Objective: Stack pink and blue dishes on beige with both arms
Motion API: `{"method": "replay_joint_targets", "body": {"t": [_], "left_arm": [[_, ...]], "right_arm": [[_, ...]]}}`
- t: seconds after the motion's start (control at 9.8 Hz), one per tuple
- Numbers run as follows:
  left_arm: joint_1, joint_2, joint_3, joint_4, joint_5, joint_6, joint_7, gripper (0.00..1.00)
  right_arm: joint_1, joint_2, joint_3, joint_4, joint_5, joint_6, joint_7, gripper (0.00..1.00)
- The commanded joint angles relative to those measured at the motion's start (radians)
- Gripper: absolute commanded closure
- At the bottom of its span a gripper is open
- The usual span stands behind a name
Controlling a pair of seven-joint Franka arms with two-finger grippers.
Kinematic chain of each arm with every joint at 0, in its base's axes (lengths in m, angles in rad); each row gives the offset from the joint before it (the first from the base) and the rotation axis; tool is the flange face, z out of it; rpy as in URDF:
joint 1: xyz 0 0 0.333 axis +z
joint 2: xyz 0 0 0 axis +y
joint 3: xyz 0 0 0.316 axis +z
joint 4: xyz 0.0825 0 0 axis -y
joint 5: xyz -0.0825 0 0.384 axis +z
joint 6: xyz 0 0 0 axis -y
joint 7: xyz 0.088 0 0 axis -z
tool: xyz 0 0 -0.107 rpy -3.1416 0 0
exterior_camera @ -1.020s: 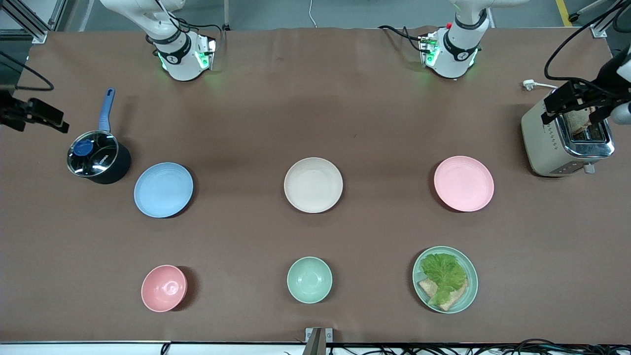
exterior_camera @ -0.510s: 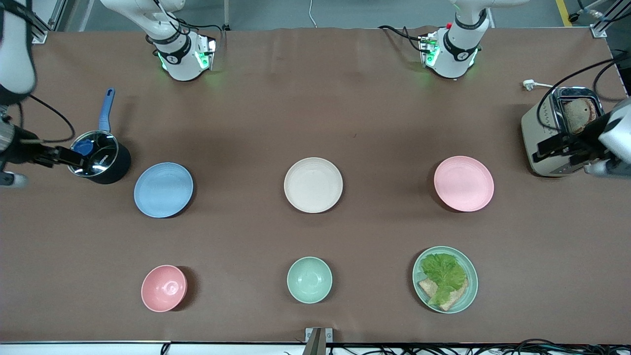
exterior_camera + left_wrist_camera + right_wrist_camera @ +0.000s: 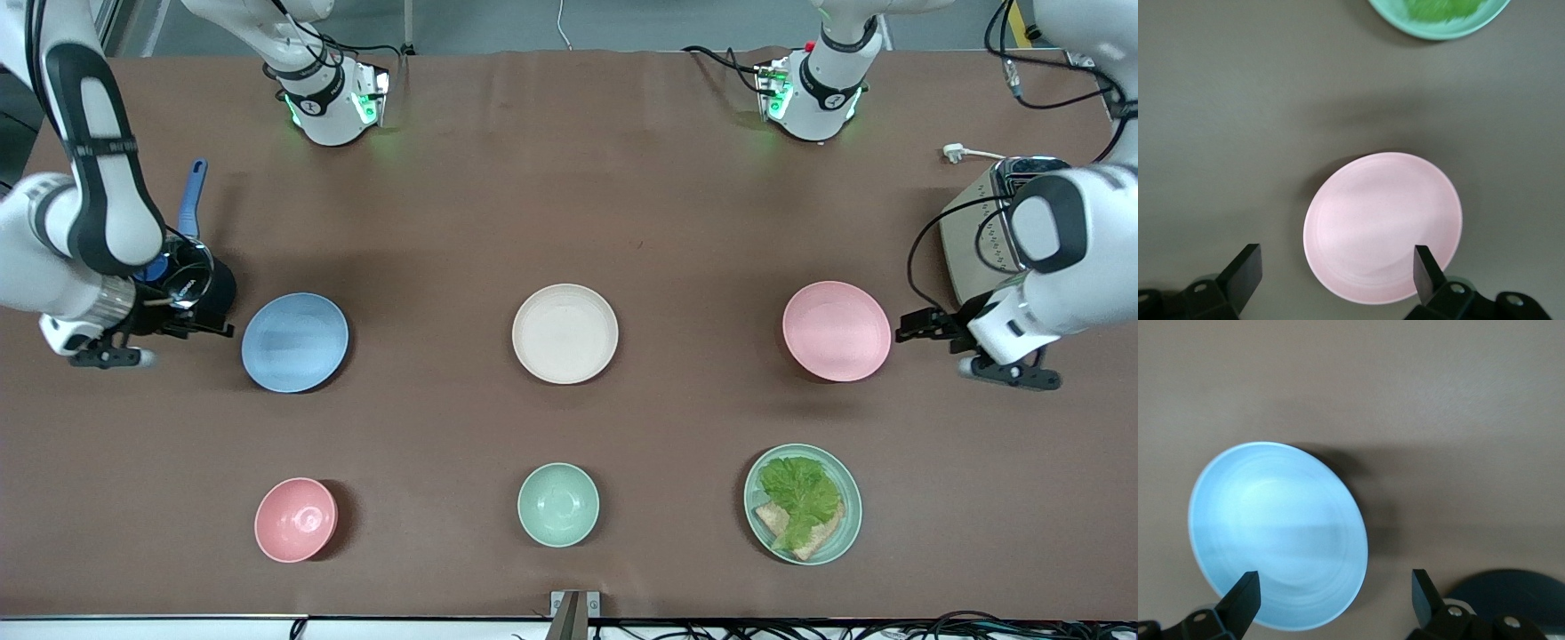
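Right gripper [image 3: 191, 327]: fingers spread wide, holding nothing; it hangs over the table beside the blue plate, at the right arm's end.
Pot [image 3: 191, 283]: lidded, dark, with a blue handle, just beside the right gripper. White lettering shows on the lid; unreadable.
Blue plate [image 3: 294, 342]: flat on the table, untouched, well apart from the beige plate.
Beige plate [image 3: 564, 333]: mid-table, bare, nothing stacked on it yet.
Pink plate [image 3: 836, 331]: flat on the table, untouched, toward the left arm's end.
Left gripper [image 3: 920, 324]: fingers spread wide, holding nothing; it hangs just beside the pink plate's rim.
Toaster [image 3: 973, 233]: partly hidden by the left arm; no brand readable.
Risk, right side: judged, the wrist could knock the pot while closing on the blue plate.
Risk, both plates: thin rims lying flat may slip the fingers and slide away.
Risk, centre: both arms converging on beige together could collide.
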Motion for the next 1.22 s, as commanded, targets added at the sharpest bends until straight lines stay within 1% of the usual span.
{"method": "replay_joint_targets", "body": {"t": [0.0, 0.1, 0.2, 0.31, 0.41, 0.61, 0.82, 0.92, 1.02, 1.12], "left_arm": [[0.032, 0.097, 0.002, -0.009, -0.041, 0.056, 0.082, 0.01], [0.042, 0.132, 0.002, -0.003, -0.054, 0.079, 0.149, 0.02], [0.037, 0.169, 0.005, -0.004, -0.115, 0.099, 0.176, 0.1], [0.039, 0.195, 0.007, -0.009, -0.134, 0.099, 0.186, 0.21], [0.04, 0.208, 0.007, -0.016, -0.134, 0.096, 0.196, 0.27], [0.047, 0.231, 0.01, -0.029, -0.14, 0.085, 0.267, 0.36], [0.047, 0.243, 0.01, -0.035, -0.142, 0.085, 0.276, 0.51], [0.047, 0.243, 0.011, -0.035, -0.14, 0.085, 0.276, 0.78], [0.053, 0.24, 0.011, -0.033, -0.14, 0.085, 0.276, 1.0], [0.066, 0.234, 0.011, -0.032, -0.14, 0.085, 0.276, 1.0]], "right_arm": [[-0.014, 0.051, -0.004, -0.029, 0.108, 0.061, -0.122, 0.02], [-0.006, 0.054, -0.002, -0.059, 0.125, 0.109, -0.122, 0.06], [0.002, 0.063, -0.002, -0.083, 0.154, 0.141, -0.122, 0.13], [0.003, 0.068, -0.002, -0.089, 0.171, 0.141, -0.124, 0.21], [0.003, 0.08, 0.0, -0.089, 0.174, 0.143, -0.124, 0.29], [0.017, 0.094, 0.003, -0.089, 0.219, 0.138, -0.124, 0.39], [0.013, 0.101, 0.003, -0.089, 0.225, 0.138, -0.142, 0.61], [0.008, 0.103, 0.003, -0.089, 0.231, 0.14, -0.142, 0.8], [0.008, 0.101, 0.001, -0.086, 0.246, 0.132, -0.139, 0.99], [0.009, 0.097, -0.003, -0.071, 0.247, 0.1, -0.133, 0.99]]}}
